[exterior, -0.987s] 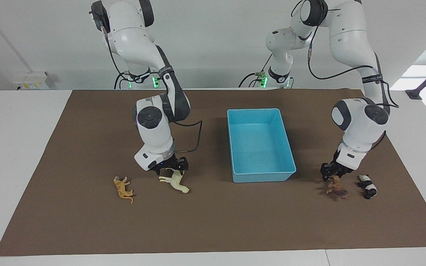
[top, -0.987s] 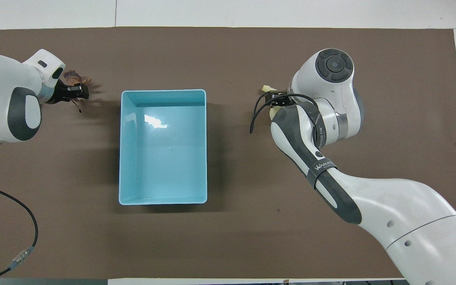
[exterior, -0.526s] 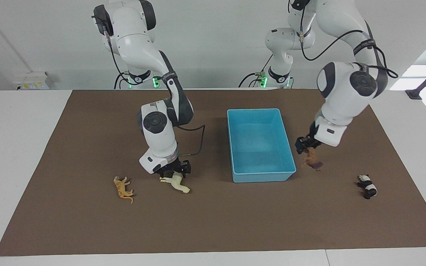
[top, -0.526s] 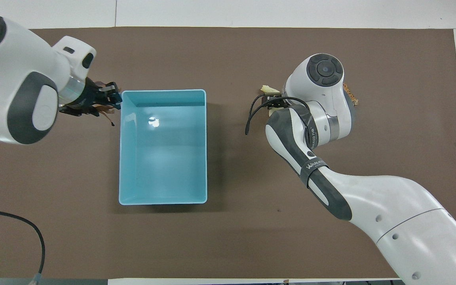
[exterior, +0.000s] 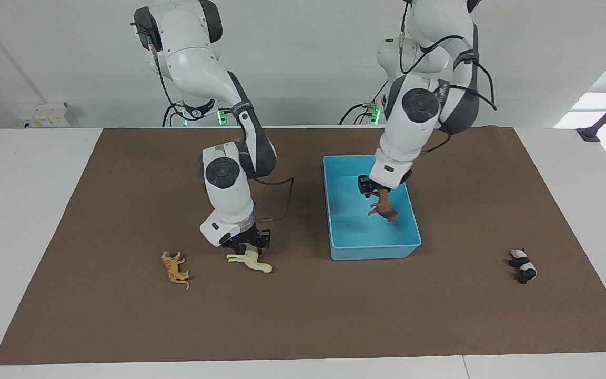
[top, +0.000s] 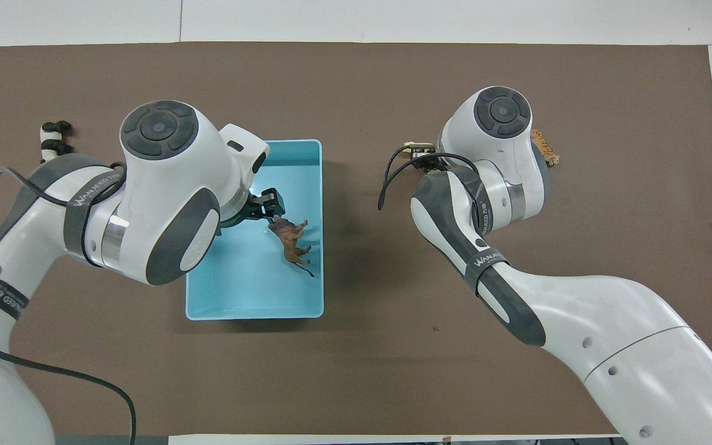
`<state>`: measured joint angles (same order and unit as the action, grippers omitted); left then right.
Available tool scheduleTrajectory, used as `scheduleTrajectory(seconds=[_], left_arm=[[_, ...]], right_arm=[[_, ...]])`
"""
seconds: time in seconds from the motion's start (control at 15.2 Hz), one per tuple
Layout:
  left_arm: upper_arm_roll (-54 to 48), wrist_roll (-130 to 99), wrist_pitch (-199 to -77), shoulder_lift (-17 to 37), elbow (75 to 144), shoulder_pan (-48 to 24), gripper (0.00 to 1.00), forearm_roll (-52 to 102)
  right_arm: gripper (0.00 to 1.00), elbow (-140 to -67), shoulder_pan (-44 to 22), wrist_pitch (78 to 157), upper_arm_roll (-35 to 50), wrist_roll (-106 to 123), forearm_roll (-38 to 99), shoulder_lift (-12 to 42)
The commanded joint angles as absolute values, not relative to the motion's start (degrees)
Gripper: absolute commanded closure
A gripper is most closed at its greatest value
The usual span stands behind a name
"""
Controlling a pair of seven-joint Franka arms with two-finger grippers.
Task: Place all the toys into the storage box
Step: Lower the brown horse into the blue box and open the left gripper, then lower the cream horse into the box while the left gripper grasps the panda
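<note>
**Brown figurine being released over the storage box; horse being gripped at the table**

The dark brown maned plastic animal figurine is being released in the air over the interior of the light blue rectangular plastic storage box from the open fingers of the left gripper. One second ago this figurine was being gripped at table level beside the black-and-white plastic panda figurine; half a second ago it was being carried just outside the box wall. The lift and transfer are therefore judged complete, and the release is judged to be under way for this toy. The box is otherwise empty.

The cream-white plastic horse figurine is lying on the brown table mat, toward the right arm's end. The right gripper is being kept low on its upper part, with the fingers closed around it; the horse has shifted only slightly over the last second and has not yet been raised.

The orange striped plastic tiger figurine is lying untouched beside the horse. The panda is lying untouched toward the left arm's end, well apart from the box. Three toys are thus judged to be outstanding on the mat.
</note>
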<state>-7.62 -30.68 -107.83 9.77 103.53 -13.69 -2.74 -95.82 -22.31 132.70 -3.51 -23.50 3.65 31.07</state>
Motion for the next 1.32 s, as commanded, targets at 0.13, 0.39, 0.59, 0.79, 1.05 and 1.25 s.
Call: scheduleTrajectory(seconds=[0.13,0.39,0.59,0.79,1.05,1.25], left_arm=[[-6.94,-10.66,-121.44,10.18,104.33,3.40,0.00,-4.39],[-6.94,-7.74,-138.39,17.90,103.72,11.85,0.00,-9.04],[-6.94,-6.15,-141.50,29.23,93.81,14.15,0.00,-19.05],[-7.03,-4.48,-146.05,33.91,91.93,16.34,0.00,-19.08],[-7.03,-4.39,-149.50,34.80,93.51,16.52,0.00,-18.72],[-6.94,-4.48,-151.86,34.28,97.11,16.70,0.00,-18.72]], right_arm=[[1.00,-89.34,-23.72,125.56,-3.60,-26.27,4.30,32.69],[1.00,-67.02,-27.76,111.63,-1.86,-36.81,4.83,35.85],[1.00,-61.79,-30.48,112.92,2.26,-39.28,6.24,36.38],[1.00,-64.58,-37.69,121.45,2.46,-40.87,5.72,36.48],[1.00,-76.18,-41.39,132.00,2.37,-41.13,3.60,36.74],[0.00,-76.56,-42.36,127.91,2.29,-46.82,3.78,36.12]])
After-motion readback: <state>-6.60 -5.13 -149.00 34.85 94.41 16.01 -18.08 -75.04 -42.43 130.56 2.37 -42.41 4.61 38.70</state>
